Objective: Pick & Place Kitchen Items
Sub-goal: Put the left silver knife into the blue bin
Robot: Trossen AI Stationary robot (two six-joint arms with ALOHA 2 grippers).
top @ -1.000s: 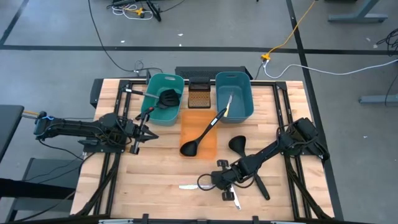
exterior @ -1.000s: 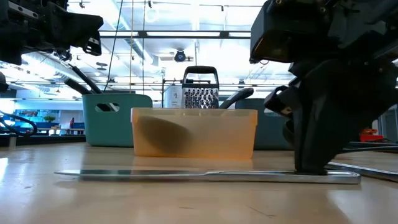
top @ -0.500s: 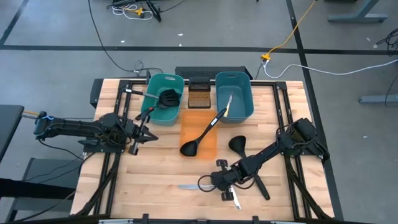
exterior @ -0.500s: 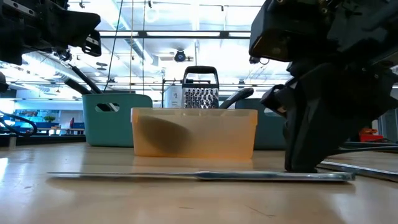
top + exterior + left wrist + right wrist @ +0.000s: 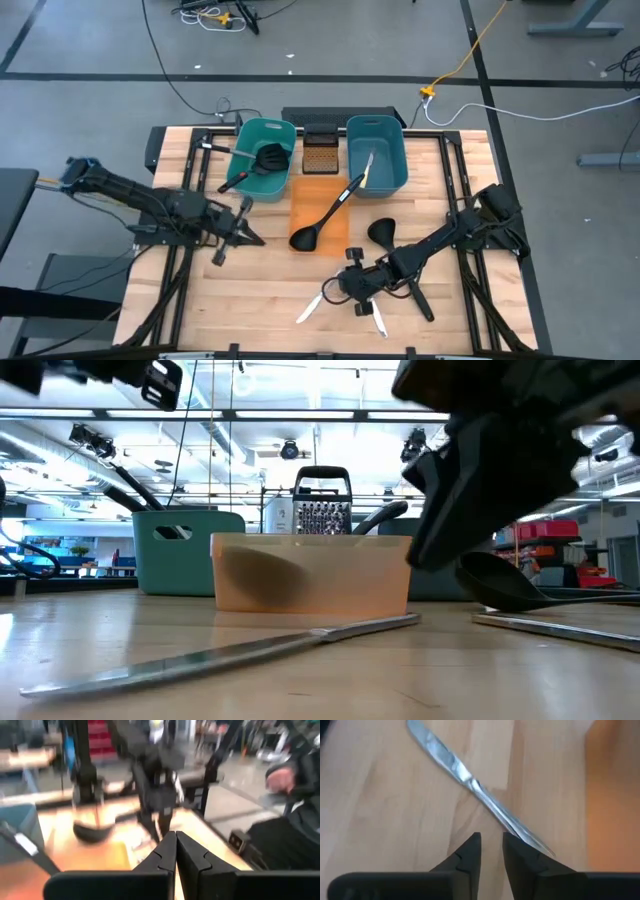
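A silver table knife (image 5: 312, 306) (image 5: 460, 770) lies flat and slantwise on the wooden table near its front edge. My right gripper (image 5: 333, 290) (image 5: 491, 842) hangs just above the knife's handle end, slightly open with nothing between its fingers; in the low view it (image 5: 440, 530) stands clear of the knife (image 5: 220, 655). My left gripper (image 5: 248, 238) (image 5: 176, 837) is shut and empty above the table's left half, pointing toward the right arm. A black ladle (image 5: 325, 215) lies in the orange tub (image 5: 335, 240).
The left teal tub (image 5: 245, 160) holds a black spatula (image 5: 268, 157); the right one (image 5: 395, 160) holds a knife (image 5: 368, 165). A grater (image 5: 320, 150) stands between them. Another black ladle (image 5: 385, 235) and a second knife (image 5: 378, 318) lie beside my right gripper.
My right gripper has let go of the silver knife and risen clear of it. The knife has swung about on the table, from lying crosswise to slanting, its blade end now nearer the front edge. My left gripper has moved toward the table's front, staying shut.
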